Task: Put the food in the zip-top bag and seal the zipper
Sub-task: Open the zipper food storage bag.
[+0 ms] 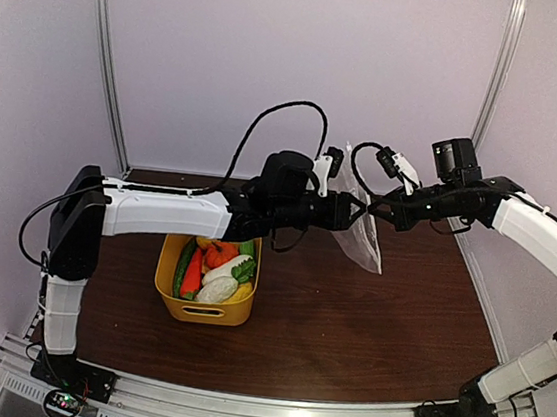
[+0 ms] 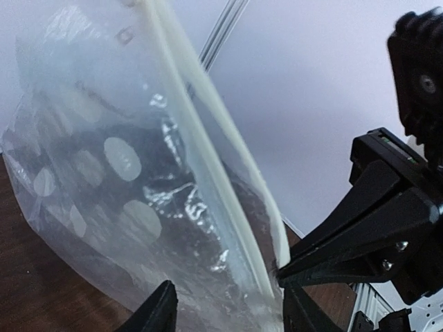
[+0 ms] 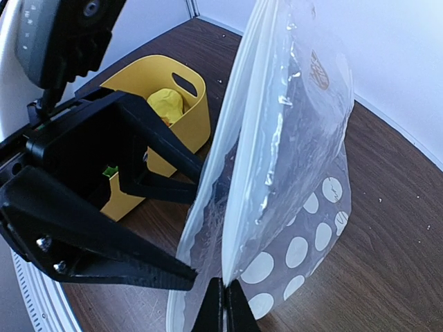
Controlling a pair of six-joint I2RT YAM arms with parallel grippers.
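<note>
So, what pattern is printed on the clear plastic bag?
White polka dots on the clear plastic bag, seen best in the right wrist view.

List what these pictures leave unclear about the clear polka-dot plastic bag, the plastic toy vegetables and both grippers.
Top view: the left arm covers the far end of the yellow plastic tub, so the toy vegetables cannot be counted.
Left wrist view: the bottom edge crops the left gripper; contact with the polka-dot bag unclear.

The zip-top bag (image 2: 118, 159) is cut off at the top (both wrist views).
</note>
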